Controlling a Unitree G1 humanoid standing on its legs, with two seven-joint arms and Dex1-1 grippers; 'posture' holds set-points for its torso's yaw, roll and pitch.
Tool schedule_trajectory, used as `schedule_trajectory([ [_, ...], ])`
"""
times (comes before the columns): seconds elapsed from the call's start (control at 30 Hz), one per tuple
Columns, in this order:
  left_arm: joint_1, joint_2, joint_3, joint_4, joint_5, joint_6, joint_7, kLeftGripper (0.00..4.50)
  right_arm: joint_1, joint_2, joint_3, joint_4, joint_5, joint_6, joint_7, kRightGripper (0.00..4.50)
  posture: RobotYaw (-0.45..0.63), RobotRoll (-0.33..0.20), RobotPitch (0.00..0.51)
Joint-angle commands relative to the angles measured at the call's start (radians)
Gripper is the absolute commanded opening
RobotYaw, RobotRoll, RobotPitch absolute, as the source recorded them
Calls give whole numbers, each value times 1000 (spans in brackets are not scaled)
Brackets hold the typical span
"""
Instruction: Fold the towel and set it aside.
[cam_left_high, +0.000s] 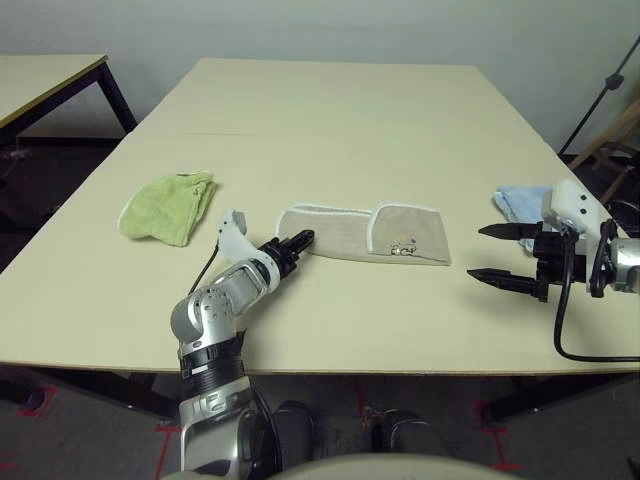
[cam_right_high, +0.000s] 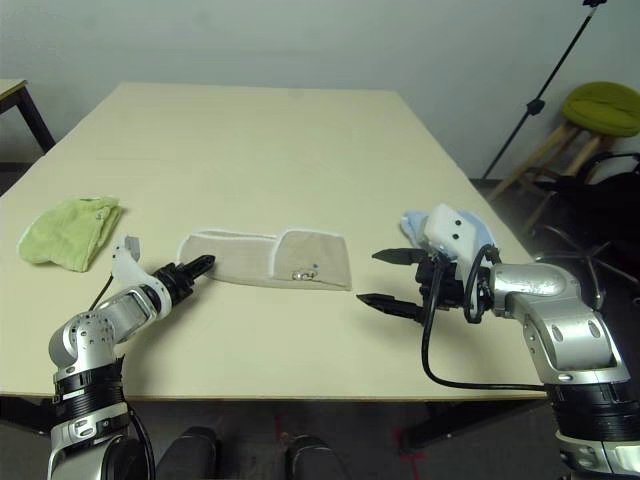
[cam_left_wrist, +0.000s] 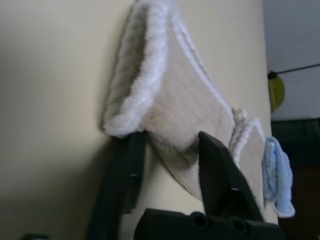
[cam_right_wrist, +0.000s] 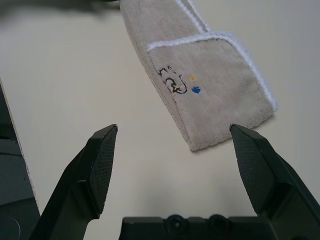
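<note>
My forearms are silver metal with ribbed black collars at the joints. Each ends in a white wrist housing and a black gripper with 2 tapered fingers: left gripper (cam_left_high: 297, 241), right gripper (cam_left_high: 494, 252). A black cable (cam_left_high: 562, 318) loops under my right wrist.

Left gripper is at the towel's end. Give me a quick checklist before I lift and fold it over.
1. Left gripper at the towel end: ok.
2. Towel edge between its fingers, left wrist view: ok.
3. Grip firmly closed on the cloth: not yet.
4. Right gripper open and off the towel: ok.
5. Green cloth and blue cloth apart from the towel: ok.
6. Bare table beyond for setting it aside: ok.
</note>
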Motion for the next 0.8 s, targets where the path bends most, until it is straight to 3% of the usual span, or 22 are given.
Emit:
schedule_trajectory([
  [0.03, 26, 8, 8, 21, 1, -36, 26, 967, -10, -3, -1, 4, 5, -8, 5, 4500, 34, 0, 49],
  [0.13, 36, 25, 12, 3, -14, -51, 22, 32, -13, 3, 6, 14, 3, -16, 8, 4500, 46, 0, 46],
  [0.47, 67, 184, -85, -56, 13, -140, -85, 32, -34, 24, 36, 59, -15, -41, 12, 4500, 65, 0, 47],
  [0.6, 48, 243, -194, -108, 6, -166, -193, 32, -37, 19, 35, 78, -24, -50, 19, 4500, 65, 0, 46],
  [0.8, -49, 258, -408, -167, -46, -122, -369, 32, -31, 13, 24, 89, -31, -56, 16, 4500, 59, 0, 39],
])
